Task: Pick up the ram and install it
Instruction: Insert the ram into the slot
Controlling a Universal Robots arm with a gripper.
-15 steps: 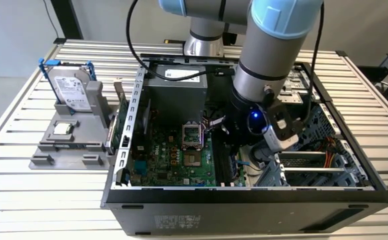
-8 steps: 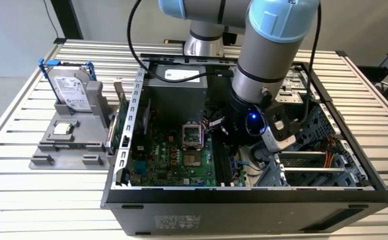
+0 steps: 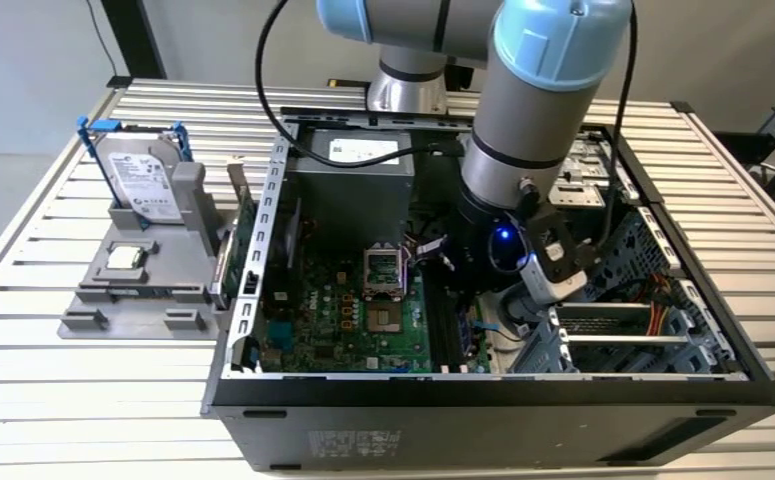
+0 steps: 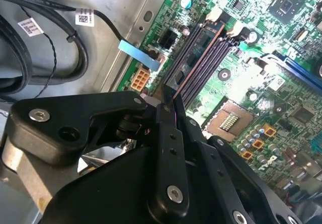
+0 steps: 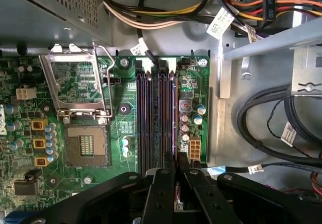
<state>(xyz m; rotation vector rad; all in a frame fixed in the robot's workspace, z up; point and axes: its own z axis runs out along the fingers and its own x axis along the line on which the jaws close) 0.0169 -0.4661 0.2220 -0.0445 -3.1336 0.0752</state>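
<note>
One arm (image 3: 534, 150) is reaching down from above into the open computer case (image 3: 494, 405), which is lying on its side on the slatted table (image 3: 67, 420). Its tool (image 3: 483, 292) is hanging low over the green motherboard (image 3: 347, 325), on the side toward the exterior view's right, beside the bare processor socket (image 3: 384, 320).

In both wrist views the tool (image 5: 175, 159) (image 4: 169, 97) is sitting directly over the bank of dark memory slots (image 5: 145, 113). Its black fingers (image 5: 162, 183) are drawn in until only a narrow gap is left, and they are pinching a thin board seen edge-on. This looks to be the ram (image 5: 172, 118) (image 4: 195, 72), showing as a fine reddish line that is running from between the fingers along one of the slots nearest the row of small capacitors. How deep it is sitting in that slot cannot be told.

The socket's metal frame (image 5: 75, 80) is standing open above the socket (image 5: 86, 144). Black cables (image 5: 271, 113) are looping over the bare case floor next to the board.

Outside the case, toward the exterior view's left, a grey stand (image 3: 134, 305) is holding the silver hard drive (image 3: 140, 180) upright in its blue frame, with the small processor chip (image 3: 126, 257) lying just in front of it.
</note>
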